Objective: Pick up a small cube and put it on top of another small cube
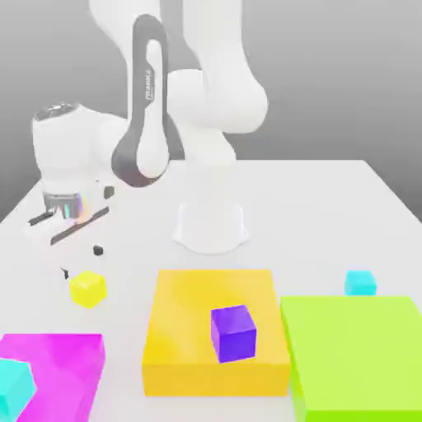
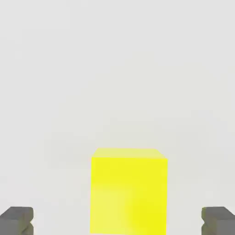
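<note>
A small bright-yellow cube (image 1: 87,288) sits on the white table at the exterior view's left. My gripper (image 1: 82,262) hangs just above it, open, with its two dark fingertips (image 1: 98,250) spread to either side. In the hand view the small cube (image 2: 128,190) lies between the two grey fingertips (image 2: 17,220), apart from both, and my gripper (image 2: 118,222) holds nothing.
An orange-yellow slab (image 1: 189,305) carries a purple cube (image 1: 233,332). A green slab (image 1: 354,354) lies to the exterior view's right, with a cyan cube (image 1: 359,282) behind it. A magenta slab (image 1: 70,354) holds another cyan cube (image 1: 12,387). The arm's base (image 1: 210,227) stands mid-table.
</note>
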Action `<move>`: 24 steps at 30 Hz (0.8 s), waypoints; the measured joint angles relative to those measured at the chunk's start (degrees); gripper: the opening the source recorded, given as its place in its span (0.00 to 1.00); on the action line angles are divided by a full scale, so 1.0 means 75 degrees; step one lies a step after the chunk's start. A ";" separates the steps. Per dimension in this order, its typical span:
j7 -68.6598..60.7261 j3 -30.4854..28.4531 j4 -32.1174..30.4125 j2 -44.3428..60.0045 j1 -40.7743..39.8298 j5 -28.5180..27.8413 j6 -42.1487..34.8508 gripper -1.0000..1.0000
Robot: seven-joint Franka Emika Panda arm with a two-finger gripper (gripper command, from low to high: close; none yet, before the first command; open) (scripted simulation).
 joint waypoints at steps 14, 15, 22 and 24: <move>-0.0047 0.0311 0.0144 0.0841 -0.0289 0.0076 0.0709 0.00; -0.0002 0.0287 0.0098 0.0586 -0.0282 0.0012 0.0497 0.00; 0.0345 0.0437 0.0000 -0.1073 0.0082 -0.0114 -0.1039 0.00; 0.0631 0.0735 0.0243 -0.1277 0.0408 -0.0008 -0.1450 0.00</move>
